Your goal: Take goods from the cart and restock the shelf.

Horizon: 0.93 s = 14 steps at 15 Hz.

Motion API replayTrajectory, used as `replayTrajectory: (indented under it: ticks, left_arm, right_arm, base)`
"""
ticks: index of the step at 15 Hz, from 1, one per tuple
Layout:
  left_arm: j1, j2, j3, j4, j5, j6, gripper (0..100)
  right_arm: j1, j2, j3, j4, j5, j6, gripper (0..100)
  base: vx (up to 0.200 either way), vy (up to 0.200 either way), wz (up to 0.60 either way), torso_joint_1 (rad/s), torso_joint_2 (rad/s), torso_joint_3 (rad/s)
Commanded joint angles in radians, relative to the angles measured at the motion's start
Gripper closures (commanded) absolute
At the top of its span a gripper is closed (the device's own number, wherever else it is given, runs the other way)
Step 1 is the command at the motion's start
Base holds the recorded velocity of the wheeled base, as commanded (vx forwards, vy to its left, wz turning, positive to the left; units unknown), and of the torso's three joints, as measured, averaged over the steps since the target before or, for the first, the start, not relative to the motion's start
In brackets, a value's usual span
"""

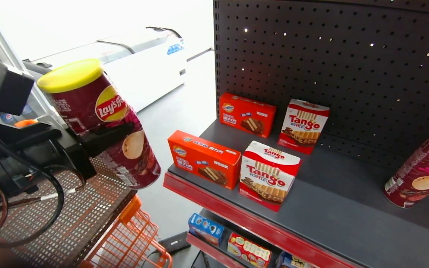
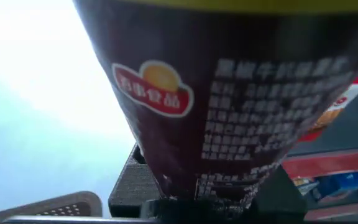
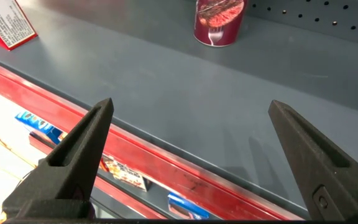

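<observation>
The shelf [image 1: 341, 208] has a grey deck, a red front lip and a black pegboard back. To its left stands the orange cart [image 1: 88, 219], with a perforated top tray over a wire basket.

Above that tray, clear of the shelf, the left gripper [image 1: 104, 137] pinches a chips can [image 1: 88, 98] around its middle. The can is a tall dark-maroon tube with a yellow lid and a potato-chip picture on its side, and it tilts with its lid towards the camera.

A second matching can [image 1: 421, 171] stands on the deck's right end, well apart from the boxes. Two orange biscuit boxes [image 1: 204, 159] and two red-and-white wafer boxes [image 1: 268, 175] stand in two rows at the shelf's left end.

The right gripper [image 3: 194, 162] hangs over the shelf's front lip, its black fingers [image 3: 73, 162] spread wide with nothing between them.
</observation>
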Motion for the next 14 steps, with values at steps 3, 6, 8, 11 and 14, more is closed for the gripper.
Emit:
replayTrajectory:
  ticks: [3, 6, 8, 11, 14]
  left_arm:
    - [-0.075, -0.082, 0.055, 0.081, -0.017, -0.001, 100]
    - [-0.080, -0.062, 0.000, 0.109, -0.054, -0.002, 100]
    - [-0.097, -0.061, -0.059, 0.220, -0.057, 0.002, 100]
    - [-0.152, -0.062, -0.085, 0.242, -0.122, 0.002, 100]
    - [-0.181, -0.056, -0.089, 0.237, -0.157, 0.004, 100]
  right_arm:
    - [0.000, 0.001, 0.000, 0.000, 0.000, 0.000, 0]
    - [0.000, 0.001, 0.000, 0.000, 0.000, 0.000, 0]
    - [0.000, 0.001, 0.000, 0.000, 0.000, 0.000, 0]
    - [0.000, 0.001, 0.000, 0.000, 0.003, -0.005, 0]
    - [0.002, 0.001, 0.000, 0.000, 0.003, -0.005, 0]
  base:
    - [0.000, 0.000, 0.00, 0.000, 0.00, 0.000]
    - [0.000, 0.000, 0.00, 0.000, 0.00, 0.000]
    - [0.000, 0.000, 0.00, 0.000, 0.00, 0.000]
    - [0.000, 0.000, 0.00, 0.000, 0.00, 0.000]
    - [0.000, 0.000, 0.00, 0.000, 0.00, 0.000]
